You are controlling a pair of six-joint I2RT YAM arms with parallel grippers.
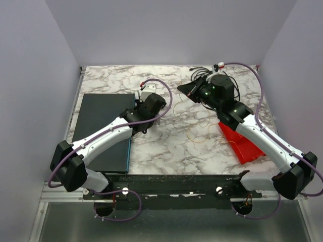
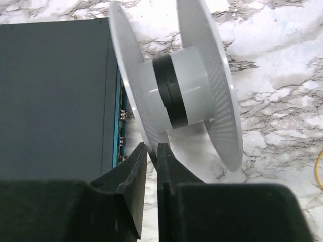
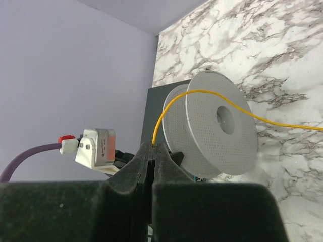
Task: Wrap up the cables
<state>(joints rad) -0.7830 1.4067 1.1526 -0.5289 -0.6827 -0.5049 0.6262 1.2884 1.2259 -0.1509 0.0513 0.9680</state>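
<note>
On the marble desk, the left hand clamps the spool by its rim, steadying it. The right hand pinches a yellow cable, likely for winding.

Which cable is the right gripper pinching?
The thin yellow cable, running from the shut right gripper down to the desk; the black cables lie loose, ungripped, near the table's far edge.
</note>
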